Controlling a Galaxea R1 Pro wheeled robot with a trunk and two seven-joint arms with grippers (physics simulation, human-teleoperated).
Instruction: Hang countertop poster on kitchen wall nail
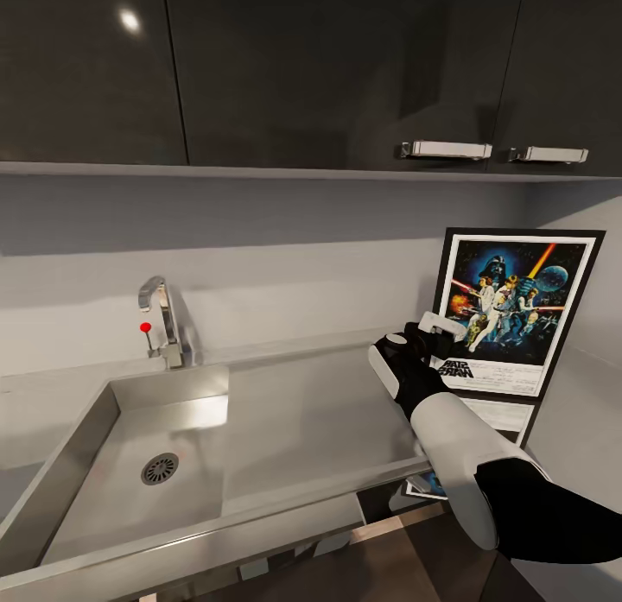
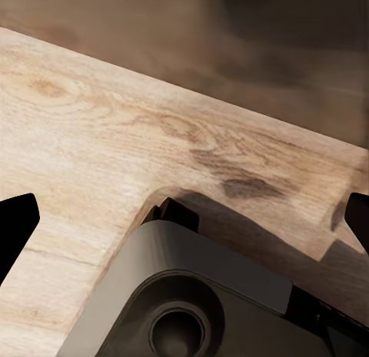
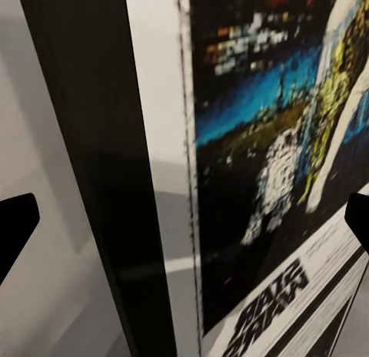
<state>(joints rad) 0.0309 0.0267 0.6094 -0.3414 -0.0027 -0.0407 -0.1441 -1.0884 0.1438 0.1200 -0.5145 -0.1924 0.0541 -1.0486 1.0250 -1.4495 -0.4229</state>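
1. The poster is seen standing upright on the kitchen countertop, at the far right, leaned against the pale wall; it is not yet lifted
2. The right gripper is placed just in front of the lower left part of the poster. In the right wrist view the black frame and white border lie between the two fingertips, which stand wide apart, so nothing is held
3. The left gripper is pointed at a wooden floor, its fingertips wide apart and nothing between them
4. The sink and the tap are found to the left of the poster
5. It is judged that only the approach is done. The grasp, the lifting, the carrying to a wall nail and the hanging are left
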